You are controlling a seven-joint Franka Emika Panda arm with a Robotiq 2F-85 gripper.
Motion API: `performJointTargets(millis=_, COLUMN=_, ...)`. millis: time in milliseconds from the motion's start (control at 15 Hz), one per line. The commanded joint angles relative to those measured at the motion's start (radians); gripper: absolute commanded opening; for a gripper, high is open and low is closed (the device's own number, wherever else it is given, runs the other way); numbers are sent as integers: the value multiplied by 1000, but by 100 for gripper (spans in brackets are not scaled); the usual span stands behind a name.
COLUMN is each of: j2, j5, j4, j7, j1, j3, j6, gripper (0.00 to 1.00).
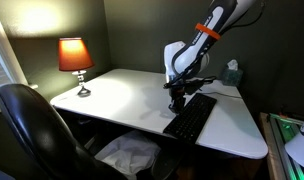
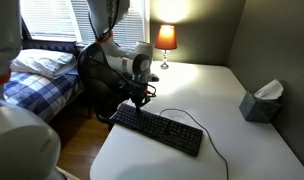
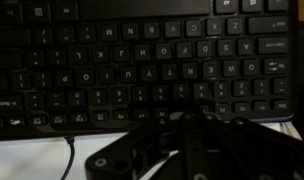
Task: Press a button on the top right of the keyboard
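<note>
The long black keyboard (image 1: 192, 120) lies on the white table (image 1: 112, 95), and it shows in both exterior views (image 2: 162, 131). Its thin black cable (image 2: 218, 152) trails off over the table. My gripper (image 1: 178, 101) points straight down over one end of the keyboard, close above the keys or touching them (image 2: 139, 100). In the wrist view the keyboard (image 3: 142, 60) fills the picture, and my gripper's dark fingers (image 3: 195, 118) meet at the bottom over its edge row. The fingers look shut and hold nothing.
A lit lamp with an orange shade (image 1: 75, 58) stands at a table corner. A tissue box (image 2: 262, 102) sits by the wall. A black office chair (image 1: 37, 130) is at the table's side. A bed (image 2: 37, 70) lies beside the table.
</note>
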Motion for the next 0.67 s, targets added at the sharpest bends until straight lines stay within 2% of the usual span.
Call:
performJointTargets(millis=0, j2=29, j5=0, j4=11, j7=9, j1=3, j3=-2, j6=20, gripper=0)
performJointTargets(millis=600, j2=24, j5=4, j4=5, j7=0, j1=-5, j3=-4, j6=17, gripper=0)
